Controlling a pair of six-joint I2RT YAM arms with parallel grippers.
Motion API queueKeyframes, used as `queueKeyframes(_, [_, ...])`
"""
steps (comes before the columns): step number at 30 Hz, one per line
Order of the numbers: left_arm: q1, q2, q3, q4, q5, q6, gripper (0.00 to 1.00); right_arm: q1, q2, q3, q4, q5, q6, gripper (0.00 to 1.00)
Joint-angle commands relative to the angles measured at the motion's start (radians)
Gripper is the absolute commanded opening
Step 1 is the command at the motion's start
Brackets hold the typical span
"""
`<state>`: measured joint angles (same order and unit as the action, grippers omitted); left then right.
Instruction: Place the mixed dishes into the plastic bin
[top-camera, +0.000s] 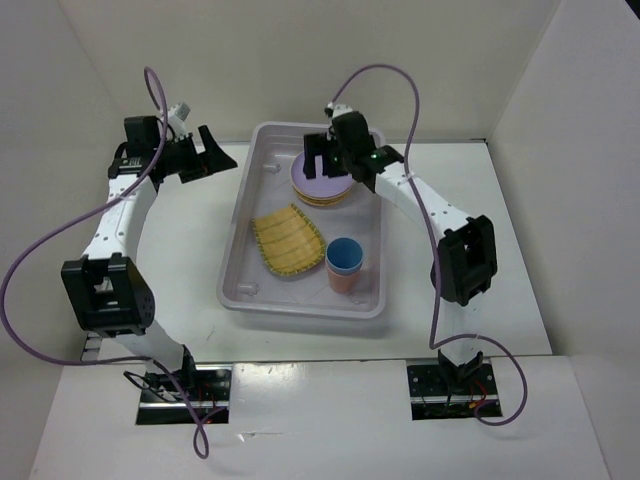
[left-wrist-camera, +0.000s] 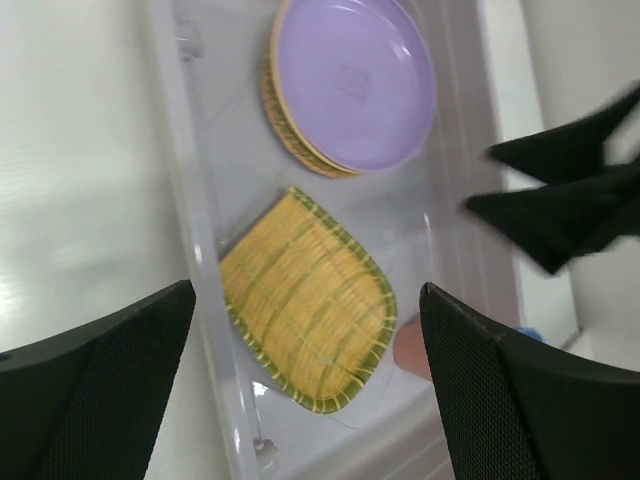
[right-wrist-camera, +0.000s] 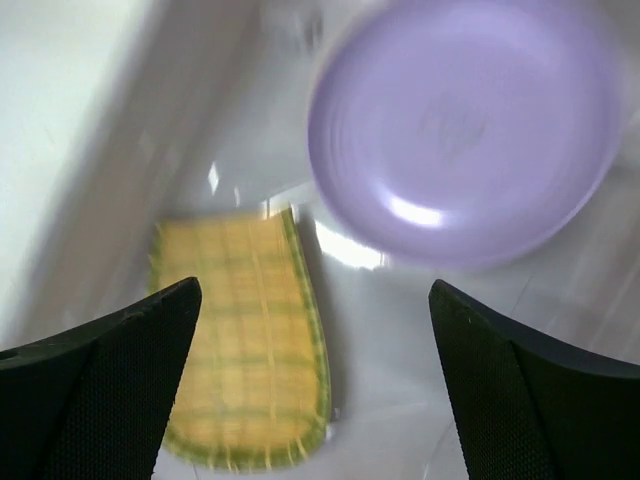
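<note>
The plastic bin (top-camera: 237, 290) sits mid-table. Inside it a lavender plate (top-camera: 318, 179) lies on a stack of orange-tan plates (top-camera: 322, 200) at the far end. Yellow woven plates (top-camera: 288, 241) lie in the middle, and a blue cup (top-camera: 344, 255) sits nested in a salmon-pink cup (top-camera: 340, 282) at the near right. My right gripper (top-camera: 330, 156) is open and empty above the lavender plate (right-wrist-camera: 465, 125). My left gripper (top-camera: 214, 157) is open and empty, left of the bin's far corner. The left wrist view shows the lavender plate (left-wrist-camera: 355, 80) and woven plates (left-wrist-camera: 305, 300).
White walls enclose the table on three sides. The bin's left rim (left-wrist-camera: 190, 230) runs under the left gripper's view. The right gripper's black fingers (left-wrist-camera: 570, 200) show at the right of the left wrist view.
</note>
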<state>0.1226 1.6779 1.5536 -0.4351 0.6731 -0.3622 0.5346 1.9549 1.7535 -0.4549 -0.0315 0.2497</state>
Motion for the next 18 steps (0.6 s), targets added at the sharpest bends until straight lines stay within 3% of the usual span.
queueKeyframes(1, [-0.003, -0.143, -0.053, -0.017, -0.221, -0.001, 0.99, 0.001, -0.062, 0.179, 0.075, 0.162, -0.009, 1.00])
queueKeyframes(6, [-0.003, -0.300, -0.216, 0.019, -0.328, -0.055, 0.99, -0.033, 0.048, 0.491, -0.056, 0.153, -0.029, 1.00])
queueKeyframes(11, [-0.003, -0.435, -0.337, 0.019, -0.395, -0.098, 0.99, -0.065, 0.174, 0.746, -0.154, 0.246, -0.049, 1.00])
queueKeyframes(18, [-0.003, -0.515, -0.406, -0.002, -0.414, -0.118, 0.99, -0.185, 0.208, 0.839, -0.186, 0.205, -0.024, 1.00])
